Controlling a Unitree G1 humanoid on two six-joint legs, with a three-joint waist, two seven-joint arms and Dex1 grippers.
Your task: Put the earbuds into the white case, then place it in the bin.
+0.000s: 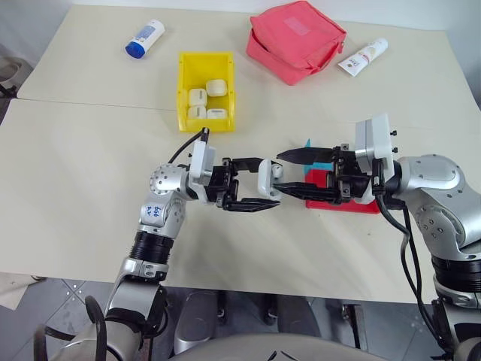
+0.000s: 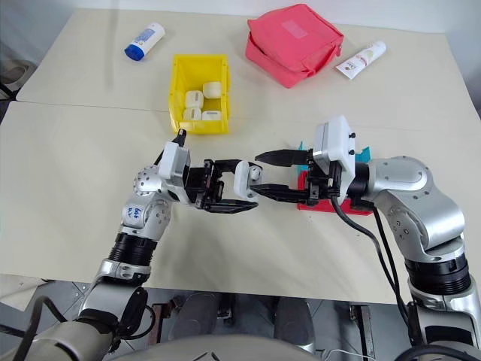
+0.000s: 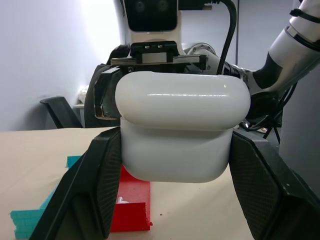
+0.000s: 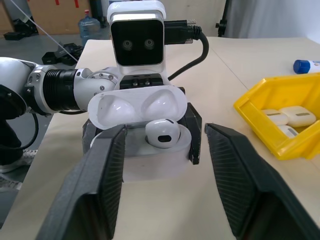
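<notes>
Earbud (image 4: pixel 162 134) sits in lid-open white case (image 4: pixel 140 150) pinched by left hand (image 1: pixel 252 184); right hand (image 1: pixel 297 171) spread.

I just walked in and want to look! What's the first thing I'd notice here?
The two grippers meeting mid-table: the left gripper clamps a small glossy white earbud case with its lid open and one tiny white earbud sitting in it, while the right gripper faces it, fingers apart. Behind them stands a bright yellow plastic bin holding more white cases.
</notes>
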